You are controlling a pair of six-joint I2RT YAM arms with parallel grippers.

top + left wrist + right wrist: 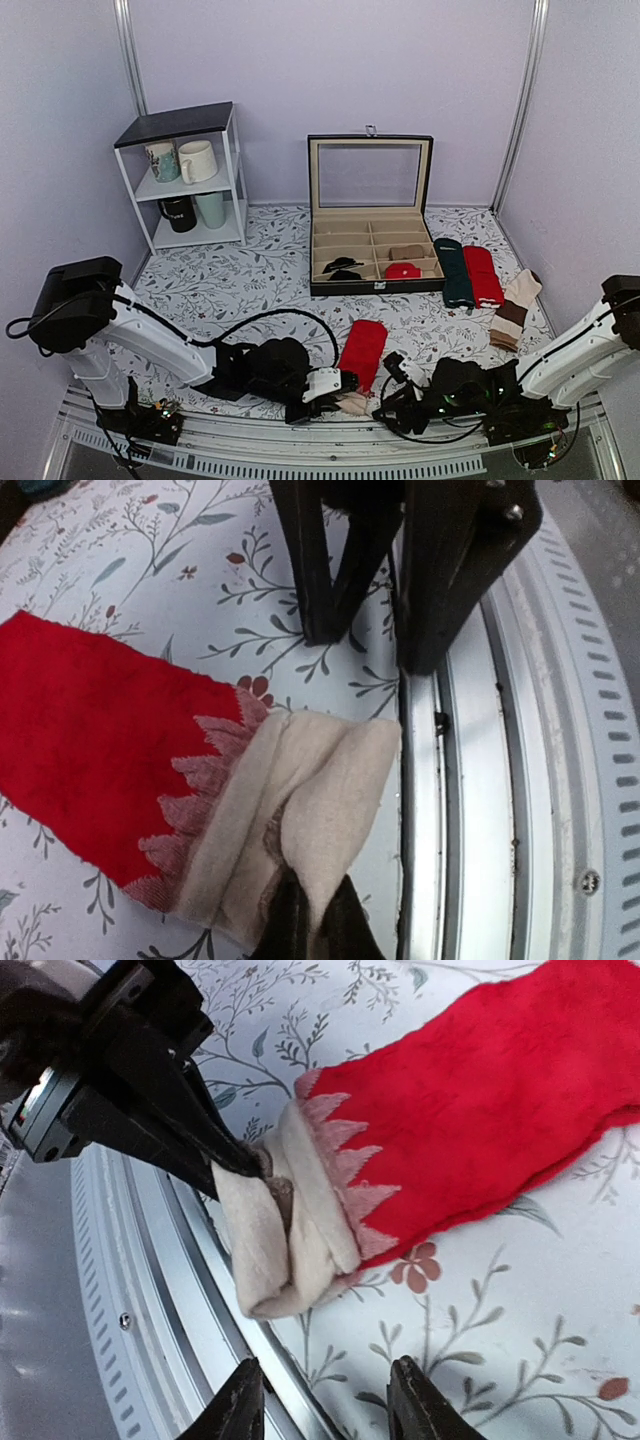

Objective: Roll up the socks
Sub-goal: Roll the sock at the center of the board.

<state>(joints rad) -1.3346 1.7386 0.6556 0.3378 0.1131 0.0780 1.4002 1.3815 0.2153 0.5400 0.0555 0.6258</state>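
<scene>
The red socks [362, 350] lie flat at the table's near edge, beige end [351, 402] toward me. In the left wrist view the beige end [300, 810] is pinched and folded up between my left gripper's [312, 920] fingers, which are shut on it. The left gripper [338, 385] sits at the sock's near end. In the right wrist view the red part [480, 1110] runs up and right, the beige end [275, 1240] is held by the left fingers [215, 1145]. My right gripper [325, 1405] is open and empty just below the beige end; it also shows in the top view [398, 372].
An open box [371, 215] with compartments stands at the back middle. A dark green sock [456, 272], a plain red sock [484, 274] and beige-brown socks [512, 310] lie at the right. A white shelf [190, 175] with mugs stands back left. A metal rail [470, 780] borders the near edge.
</scene>
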